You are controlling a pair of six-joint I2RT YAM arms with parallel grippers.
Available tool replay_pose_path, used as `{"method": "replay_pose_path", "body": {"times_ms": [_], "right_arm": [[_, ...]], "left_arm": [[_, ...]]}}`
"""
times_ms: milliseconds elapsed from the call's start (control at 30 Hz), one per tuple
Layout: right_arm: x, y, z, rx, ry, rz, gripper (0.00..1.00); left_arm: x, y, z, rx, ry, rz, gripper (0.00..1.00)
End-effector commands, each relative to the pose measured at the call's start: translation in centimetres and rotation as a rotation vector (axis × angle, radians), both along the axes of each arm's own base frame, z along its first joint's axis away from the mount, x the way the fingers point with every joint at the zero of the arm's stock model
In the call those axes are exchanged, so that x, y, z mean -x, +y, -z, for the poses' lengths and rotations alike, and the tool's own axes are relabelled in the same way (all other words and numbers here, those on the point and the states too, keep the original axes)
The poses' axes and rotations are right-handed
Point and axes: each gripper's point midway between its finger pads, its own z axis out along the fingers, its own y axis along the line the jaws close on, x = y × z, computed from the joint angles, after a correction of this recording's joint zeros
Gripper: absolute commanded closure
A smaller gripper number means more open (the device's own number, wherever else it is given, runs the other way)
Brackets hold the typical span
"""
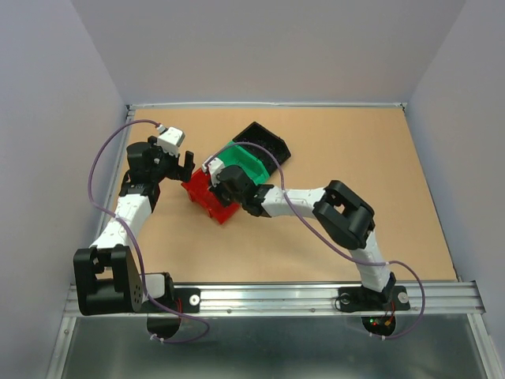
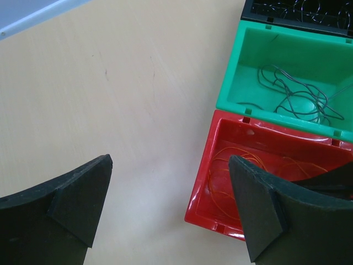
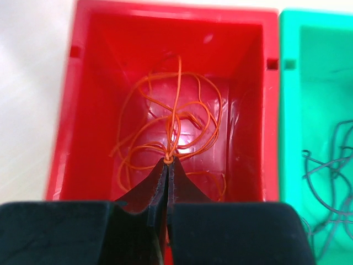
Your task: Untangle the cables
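Plainly, the thin orange curly wires (image 3: 176, 110) lie looped in the red plastic bin (image 3: 83, 110), left of middle on the desk (image 1: 379, 158). The right gripper (image 3: 168, 163) is pinched tight on them where strands cross. They look light, springy and snag-prone, best taken by one loose end. The left gripper (image 2: 170, 165) gapes wide. Knots are unreadable; the green plastic bin (image 3: 289, 138) is cut off.

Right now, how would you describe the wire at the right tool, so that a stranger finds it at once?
On the brown table, a black bin, a green bin and a red bin stand in a row. In the red bin, the right tool is shut on a loose tangle of orange wire. Only it is orange: the green bin holds dark grey wires.
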Motion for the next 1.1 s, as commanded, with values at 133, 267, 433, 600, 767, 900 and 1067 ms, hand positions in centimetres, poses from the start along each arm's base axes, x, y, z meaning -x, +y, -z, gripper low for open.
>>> {"method": "replay_pose_path", "body": {"times_ms": [133,267,433,600,767,900,1067], "right_arm": [[-2.0,2.2,2.5,-0.031,0.094,0.021,0.99],[-1.5,1.8,3.9,0.005,0.176,0.041,0.99],[0.5,0.9,7.9,0.160,0.327,0.006,0.95],[1.3,-0.8,10.6,0.249,0.374,0.015,0.96],[-0.4,-0.3,5.9,0.198,0.281,0.049,0.93],[-2.3,0.7,0.1,0.120,0.180,0.070,0.84],[-4.2,1.4,-4.6,0.039,0.087,0.123,0.75]], "left_arm": [[-1.5,1.5,-3.6,0.009,-0.106,-0.056,0.01],[-1.7,2.5,-3.8,0.031,-0.106,-0.093,0.01],[-2.5,3.4,-3.4,0.053,-0.077,-0.138,0.01],[-2.4,3.8,-3.7,0.054,-0.085,-0.150,0.01],[-2.4,3.9,-3.7,0.056,-0.086,-0.156,0.01],[-2.4,4.2,-3.8,0.053,-0.089,-0.169,0.01],[-2.4,4.5,-3.9,0.053,-0.097,-0.181,0.01]]}}
